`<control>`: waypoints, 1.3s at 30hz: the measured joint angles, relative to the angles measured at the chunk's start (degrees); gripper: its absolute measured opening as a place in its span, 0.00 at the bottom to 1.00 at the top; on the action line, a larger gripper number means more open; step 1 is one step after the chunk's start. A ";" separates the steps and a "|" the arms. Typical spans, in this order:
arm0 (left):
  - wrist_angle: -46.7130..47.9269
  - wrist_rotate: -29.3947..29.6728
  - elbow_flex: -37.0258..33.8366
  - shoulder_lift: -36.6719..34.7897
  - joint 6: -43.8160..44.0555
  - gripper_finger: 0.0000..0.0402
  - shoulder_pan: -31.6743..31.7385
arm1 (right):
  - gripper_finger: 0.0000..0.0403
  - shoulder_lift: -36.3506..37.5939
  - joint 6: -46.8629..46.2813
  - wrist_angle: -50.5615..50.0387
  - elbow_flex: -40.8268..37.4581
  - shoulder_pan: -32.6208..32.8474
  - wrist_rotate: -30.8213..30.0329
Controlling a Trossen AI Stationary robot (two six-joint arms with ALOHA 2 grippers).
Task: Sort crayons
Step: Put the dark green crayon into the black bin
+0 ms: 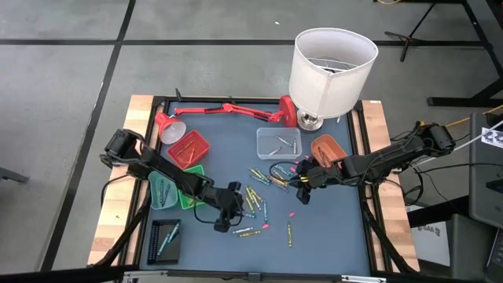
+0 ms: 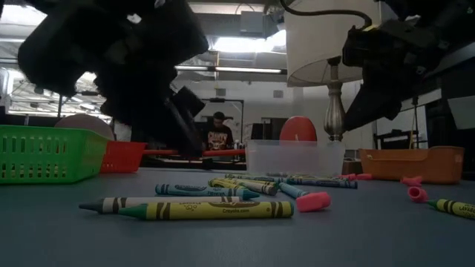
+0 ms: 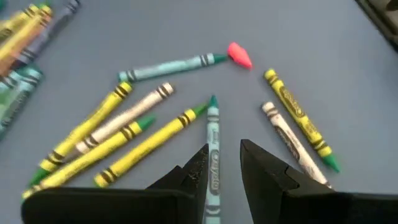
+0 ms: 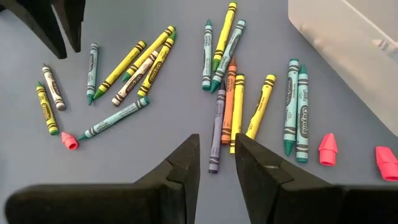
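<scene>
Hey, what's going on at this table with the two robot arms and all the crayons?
Two robot arms are sorting crayons scattered across the blue table. The left gripper is low over a teal crayon, which lies between its open fingers, not yet gripped. The right gripper hovers open above a purple crayon. Coloured trays wait at the table's sides.

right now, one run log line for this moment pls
left gripper: open around blue-green crayon | right gripper: open above purple crayon | green tray: holds crayons
</scene>
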State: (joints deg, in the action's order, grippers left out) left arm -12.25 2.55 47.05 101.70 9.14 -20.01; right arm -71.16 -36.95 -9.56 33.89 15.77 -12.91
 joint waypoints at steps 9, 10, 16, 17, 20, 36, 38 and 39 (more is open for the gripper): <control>3.05 2.03 -0.10 2.31 1.29 0.19 0.17 | 0.25 0.00 0.00 -0.64 -0.02 0.00 0.00; 2.95 2.07 -0.11 2.31 1.29 0.19 0.17 | 0.25 0.00 0.00 -0.58 0.00 0.00 0.01; 4.08 1.63 -0.04 2.81 1.29 0.19 0.07 | 0.25 0.00 0.00 -0.91 0.00 0.00 -0.41; 4.09 1.35 -0.04 3.05 1.38 0.19 0.07 | 0.25 0.00 0.00 -0.91 0.00 0.00 -0.43; 4.45 0.97 0.07 3.69 1.41 0.19 -0.02 | 0.25 0.00 0.00 -0.92 0.00 0.00 -0.43; 5.36 0.96 0.09 3.91 1.27 0.10 0.20 | 0.25 0.00 0.00 -0.81 0.00 0.00 -0.56; 5.35 0.98 0.04 3.91 1.27 0.07 0.20 | 0.25 0.00 0.00 -0.81 0.00 0.00 -0.56; 5.33 0.99 0.04 3.91 1.27 0.06 0.20 | 0.25 0.00 0.00 -0.81 0.00 0.00 -0.56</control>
State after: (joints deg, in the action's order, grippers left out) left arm -6.92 3.54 47.09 105.60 10.41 -19.81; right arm -71.16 -36.95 -10.37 33.89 15.77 -13.47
